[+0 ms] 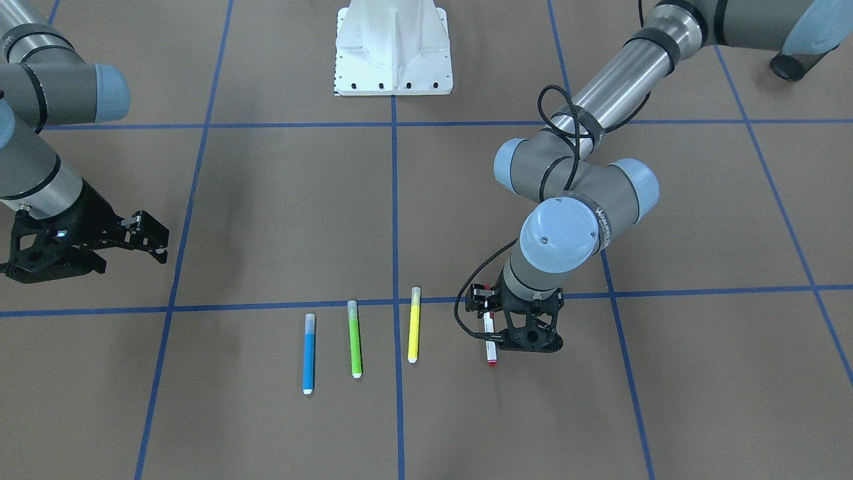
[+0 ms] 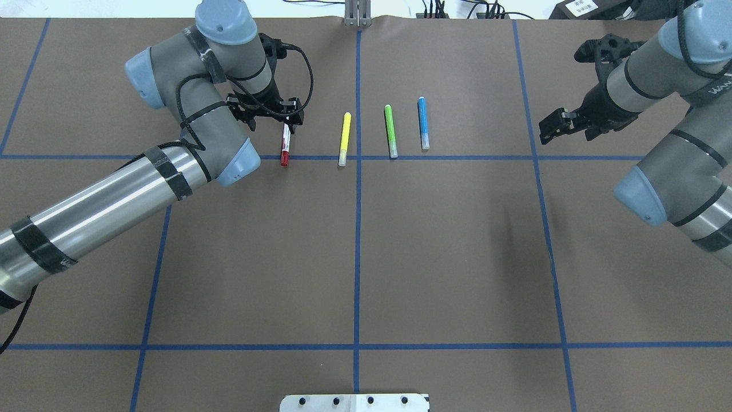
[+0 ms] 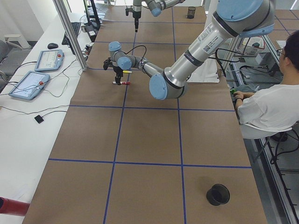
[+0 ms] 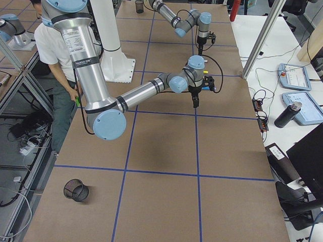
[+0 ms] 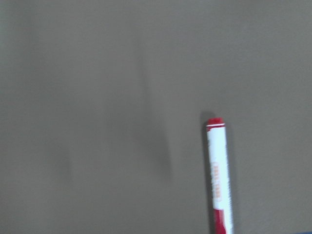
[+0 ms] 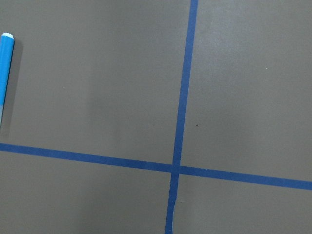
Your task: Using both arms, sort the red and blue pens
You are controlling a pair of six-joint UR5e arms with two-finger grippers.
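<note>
The red pen [image 1: 490, 341] [image 2: 284, 147] [image 5: 218, 170], white-barrelled with a red cap, lies on the brown table at one end of a row of markers. My left gripper [image 1: 501, 328] [image 2: 279, 119] points straight down over its far end. The jaws look open and the pen rests on the table. The blue pen [image 1: 308, 355] [image 2: 423, 123] lies at the other end of the row and shows at the left edge of the right wrist view [image 6: 6, 73]. My right gripper [image 1: 150, 235] [image 2: 552, 126] hovers open off to that side, holding nothing.
A green marker [image 1: 354, 341] [image 2: 390, 131] and a yellow marker [image 1: 414, 327] [image 2: 345, 139] lie between the two pens. The white robot base [image 1: 393, 53] is at the table's robot side. A black mesh cup [image 3: 218, 194] stands at the left end. A seated person [image 3: 266, 109] is beside the table.
</note>
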